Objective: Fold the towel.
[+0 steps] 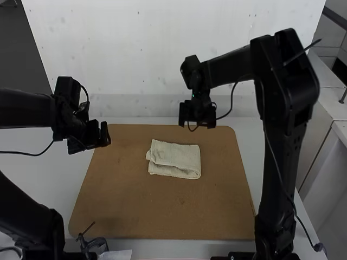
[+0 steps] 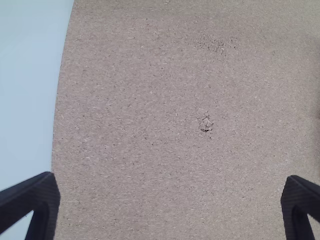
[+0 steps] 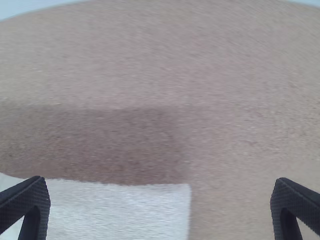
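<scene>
Towel (image 1: 176,160) lying folded, brown board (image 1: 135,211), white table (image 1: 59,173) beneath

l hand (image 1: 102,137) & r hand (image 1: 197,124) both spread wide.

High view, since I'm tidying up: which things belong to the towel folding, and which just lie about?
Belong to the job:
- towel
- brown board under it
- left gripper
- right gripper

Apparently lying about:
- white sheet
- dark clamp-like item beside it
</scene>
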Tool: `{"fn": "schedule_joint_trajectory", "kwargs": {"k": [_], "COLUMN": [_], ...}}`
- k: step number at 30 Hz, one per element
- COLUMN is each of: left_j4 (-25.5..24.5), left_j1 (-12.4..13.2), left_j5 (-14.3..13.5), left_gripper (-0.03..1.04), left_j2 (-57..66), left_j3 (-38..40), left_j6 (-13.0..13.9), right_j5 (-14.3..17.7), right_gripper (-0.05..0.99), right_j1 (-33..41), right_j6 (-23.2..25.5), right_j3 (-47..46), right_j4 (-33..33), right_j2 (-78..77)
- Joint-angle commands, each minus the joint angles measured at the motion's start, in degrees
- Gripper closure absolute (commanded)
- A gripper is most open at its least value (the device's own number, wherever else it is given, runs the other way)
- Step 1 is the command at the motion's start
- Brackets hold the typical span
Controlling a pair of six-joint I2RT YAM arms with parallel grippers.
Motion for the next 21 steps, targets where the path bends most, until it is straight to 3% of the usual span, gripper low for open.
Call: {"fn": "schedule_joint_trajectory", "kwargs": {"k": [1,9,16,21], "left_j4": [-0.7,-1.8,-2.8,-4.4], "left_j1": [-0.3,-0.9,-1.7,-3.2], "left_j5": [0.2,-2.4,-3.1,-3.8], "left_gripper": [0.01,0.01,0.01,0.01], "left_j2": [-2.7,-6.9,-14.1,-21.9], "left_j3": [1.7,1.0,-1.1,-3.2], "left_j6": [0.6,1.3,1.4,1.1], "right_j5": [0.9,0.2,-4.0,-7.1], "right_gripper": [-0.03,-0.03,-0.03,-0.03], "right_j1": [-6.0,-19.8,-29.7,-30.3], "right_j6": [-4.5,-13.9,-20.2,-21.1], "right_j3": [-10.3,-31.8,-43.7,-49.5], "right_j4": [4.2,16.0,16.2,14.3], "right_j2": [-9.3,-31.7,-55.9,-71.9]}}
